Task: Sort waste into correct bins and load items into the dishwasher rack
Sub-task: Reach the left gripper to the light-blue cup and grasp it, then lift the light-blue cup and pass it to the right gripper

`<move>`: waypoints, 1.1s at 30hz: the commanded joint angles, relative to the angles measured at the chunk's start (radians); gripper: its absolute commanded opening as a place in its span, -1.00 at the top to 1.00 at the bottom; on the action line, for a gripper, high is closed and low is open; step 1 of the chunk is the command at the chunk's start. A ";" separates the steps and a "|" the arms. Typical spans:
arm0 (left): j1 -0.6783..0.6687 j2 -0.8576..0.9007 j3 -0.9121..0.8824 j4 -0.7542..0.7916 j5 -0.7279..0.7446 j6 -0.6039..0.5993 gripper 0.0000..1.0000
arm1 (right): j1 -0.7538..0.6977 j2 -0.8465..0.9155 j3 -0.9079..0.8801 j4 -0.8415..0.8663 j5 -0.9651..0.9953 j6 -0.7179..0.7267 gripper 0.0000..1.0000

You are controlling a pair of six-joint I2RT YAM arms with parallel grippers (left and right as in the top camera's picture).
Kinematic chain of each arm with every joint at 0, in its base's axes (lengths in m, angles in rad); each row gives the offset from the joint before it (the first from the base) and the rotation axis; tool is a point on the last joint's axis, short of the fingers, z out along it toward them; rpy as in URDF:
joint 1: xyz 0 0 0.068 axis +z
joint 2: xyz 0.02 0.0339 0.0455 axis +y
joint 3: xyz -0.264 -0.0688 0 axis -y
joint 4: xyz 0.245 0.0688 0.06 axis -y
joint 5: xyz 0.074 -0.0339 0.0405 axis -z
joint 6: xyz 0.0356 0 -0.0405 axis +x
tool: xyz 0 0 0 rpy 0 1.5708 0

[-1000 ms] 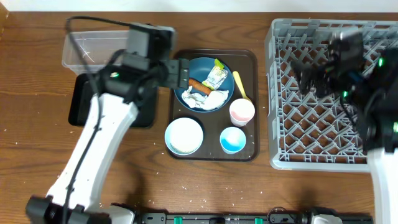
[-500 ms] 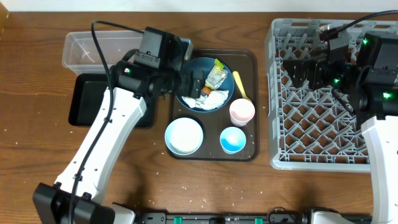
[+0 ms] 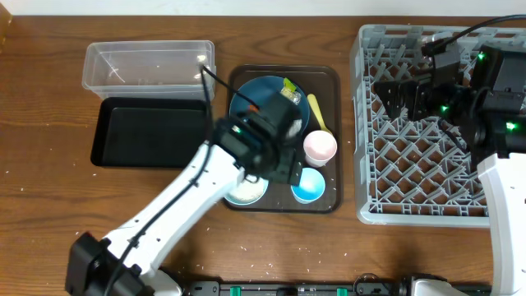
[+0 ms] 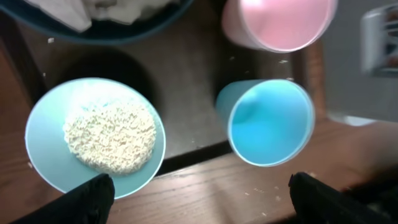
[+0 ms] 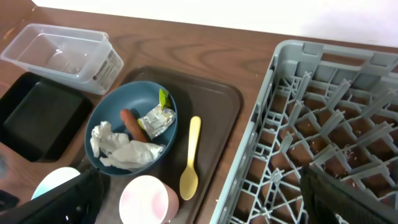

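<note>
While sausage [image 5: 132, 124], tissue [image 5: 127, 152], wrapper [image 5: 155, 118] lie in dark-blue dish [image 5: 112, 109], rice [image 4: 111, 134] in bowl [image 4: 43, 163], you have nothing binned, rack [image 3: 362, 164] bare. Left gripper [image 4: 202, 196] spread above bowl, right gripper [image 5: 208, 200] spread over rack.

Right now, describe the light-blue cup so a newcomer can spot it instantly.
Start at the big grey dishwasher rack; the brown serving tray lies just left of it in the overhead view. The light-blue cup stands in the tray's rack-side corner nearest the robot, beside the pink cup: small, empty and blue inside, unlike the wider pale-blue bowl holding rice.
</note>
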 commanded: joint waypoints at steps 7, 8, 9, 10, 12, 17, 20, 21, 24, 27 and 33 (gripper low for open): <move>-0.023 0.011 -0.178 0.249 -0.029 -0.077 -0.73 | -0.010 0.002 0.020 -0.050 -0.001 0.018 -0.98; -0.023 0.013 -0.186 0.274 -0.014 -0.077 -0.72 | -0.010 0.002 0.020 -0.056 -0.001 0.019 -0.98; -0.023 0.016 -0.190 0.296 0.000 -0.077 -0.68 | -0.010 0.002 0.020 -0.062 -0.002 0.019 -0.98; -0.023 0.021 -0.190 0.312 0.013 -0.077 -0.64 | -0.010 0.002 0.020 -0.066 -0.001 0.019 -0.98; -0.023 0.037 -0.190 0.331 0.027 -0.078 -0.53 | -0.010 0.002 0.020 -0.069 -0.001 0.019 -0.98; -0.022 0.119 -0.190 0.323 0.114 -0.077 -0.48 | -0.010 0.002 0.020 -0.073 -0.002 0.019 -0.99; -0.022 0.158 -0.190 0.324 0.146 -0.077 -0.41 | -0.010 0.002 0.020 -0.073 -0.002 0.019 -0.98; -0.022 0.162 -0.190 0.324 0.148 -0.078 -0.39 | -0.010 0.002 0.020 -0.073 -0.002 0.019 -0.98; -0.022 0.158 -0.186 0.327 0.148 -0.077 -0.27 | -0.010 0.002 0.020 -0.073 -0.002 0.019 -0.98; -0.021 0.150 -0.175 0.327 0.148 -0.077 -0.14 | -0.010 0.002 0.020 -0.073 -0.001 0.019 -0.99; -0.020 0.122 -0.161 0.328 0.145 -0.077 0.50 | -0.010 0.002 0.020 -0.072 -0.001 0.018 -0.98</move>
